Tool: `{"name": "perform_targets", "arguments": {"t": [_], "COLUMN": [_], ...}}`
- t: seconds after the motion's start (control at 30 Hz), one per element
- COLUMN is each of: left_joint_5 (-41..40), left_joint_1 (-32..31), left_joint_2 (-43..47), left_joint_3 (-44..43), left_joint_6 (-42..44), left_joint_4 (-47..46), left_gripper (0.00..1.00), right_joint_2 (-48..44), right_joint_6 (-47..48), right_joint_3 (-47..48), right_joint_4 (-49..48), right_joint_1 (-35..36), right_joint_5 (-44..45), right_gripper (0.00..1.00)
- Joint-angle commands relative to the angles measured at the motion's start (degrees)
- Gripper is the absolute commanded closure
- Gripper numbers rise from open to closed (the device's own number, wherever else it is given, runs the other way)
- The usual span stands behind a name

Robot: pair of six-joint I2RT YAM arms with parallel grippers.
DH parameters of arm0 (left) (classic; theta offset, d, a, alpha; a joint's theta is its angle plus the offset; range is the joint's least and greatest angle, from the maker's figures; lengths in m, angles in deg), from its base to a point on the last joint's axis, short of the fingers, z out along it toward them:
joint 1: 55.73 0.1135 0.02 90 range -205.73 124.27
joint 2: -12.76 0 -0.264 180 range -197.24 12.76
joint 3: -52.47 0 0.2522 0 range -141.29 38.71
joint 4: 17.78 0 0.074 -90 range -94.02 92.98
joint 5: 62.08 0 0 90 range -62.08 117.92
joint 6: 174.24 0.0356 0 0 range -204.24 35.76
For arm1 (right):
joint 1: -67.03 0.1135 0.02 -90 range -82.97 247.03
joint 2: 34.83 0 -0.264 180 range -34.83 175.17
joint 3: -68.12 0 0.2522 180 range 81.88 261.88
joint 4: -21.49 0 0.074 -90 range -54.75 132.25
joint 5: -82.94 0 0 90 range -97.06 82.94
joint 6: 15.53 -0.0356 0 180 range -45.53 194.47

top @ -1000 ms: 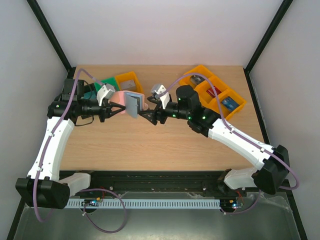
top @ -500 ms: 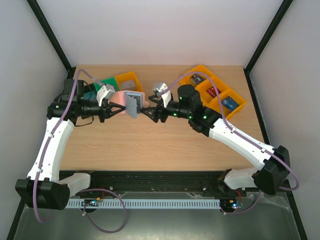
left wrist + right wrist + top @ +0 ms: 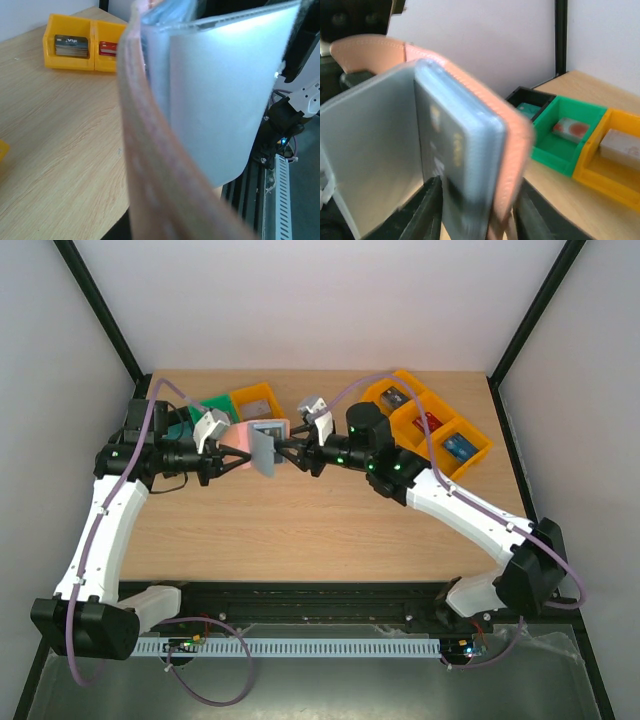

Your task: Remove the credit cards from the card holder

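Moving leftward since the earlier view, the right pincer (image 3: 284,451) is now reaching the small bifold card holder (image 3: 263,448), tan leather outside and light blue inside, and its jaws are standing narrower than a second ago. The left pincer (image 3: 230,461) is clenching the card holder from the left side, keeping it raised in the air above the light wooden bench (image 3: 300,520). In the right wrist view the holder is hanging open, and the two black fingers (image 3: 429,210) are straddling the lower edge of its blue panel, one on each side. Whether they are pressing on it I cannot tell. A greyish rectangular card (image 3: 442,150) is showing through that panel's translucent pocket. Beyond the holder, a black plastic bin (image 3: 530,102), a green plastic bin (image 3: 565,135) and an orange plastic bin (image 3: 615,160) are sitting side by side on the bench.
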Motion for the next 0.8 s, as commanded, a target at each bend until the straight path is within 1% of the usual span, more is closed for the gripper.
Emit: {"name": "perform_targets", "arguments": {"t": [0.0,0.07,0.1,0.13,0.2,0.27,0.3,0.33,0.4,0.5,0.6,0.7,0.77], "left_joint_5": [2.4,1.6,1.0,0.2,-2.1,-4.9,-6.4,-7.8,-10.2,-13.6,-16.5,-18.9,-19.9], "left_joint_1": [0.3,0.3,0.3,0.3,0.4,0.4,0.4,0.4,0.4,0.5,0.5,0.5,0.4], "left_joint_2": [1.0,1.0,1.0,0.9,0.8,0.6,0.7,0.7,0.5,0.2,-0.7,-2.0,-2.9], "left_joint_3": [0.6,0.9,1.2,1.6,2.4,3.1,3.4,3.6,3.9,3.9,3.0,1.3,0.2], "left_joint_6": [0.1,-0.9,-1.6,-2.7,-5.5,-7.7,-8.5,-9.0,-9.2,-9.3,-9.1,-7.8,-7.0], "left_joint_4": [-1.5,-2.6,-3.3,-4.2,-6.6,-8.7,-9.4,-10.0,-10.5,-10.8,-10.4,-8.9,-7.6], "left_gripper": [0.98,0.98,0.95,0.83,0.46,0.20,0.10,0.03,0.01,0.01,0.01,0.00,0.01], "right_joint_2": [0.7,1.1,1.3,1.5,1.6,1.5,1.6,1.6,1.8,2.2,2.9,3.8,4.4], "right_joint_6": [-2.8,-3.1,-3.2,-3.3,-4.0,-4.7,-5.3,-6.1,-7.6,-10.2,-10.9,-10.9,-10.6], "right_joint_3": [1.3,1.3,1.4,1.5,1.6,1.5,1.6,1.9,2.5,3.0,2.7,2.3,2.3], "right_joint_4": [-3.9,-4.0,-3.7,-3.3,-2.6,-1.8,-1.2,-0.1,2.1,6.0,9.6,12.4,14.1], "right_joint_1": [-0.3,-0.2,-0.2,-0.2,-0.2,-0.3,-0.3,-0.3,-0.3,-0.2,-0.3,-0.3,-0.2], "right_joint_5": [-4.6,-5.5,-5.6,-5.4,-4.2,-0.9,1.2,4.1,10.6,23.1,35.9,46.7,50.2], "right_gripper": [0.72,0.86,0.94,0.98,0.98,0.98,0.98,0.98,0.98,0.98,0.98,0.99,0.99]}}
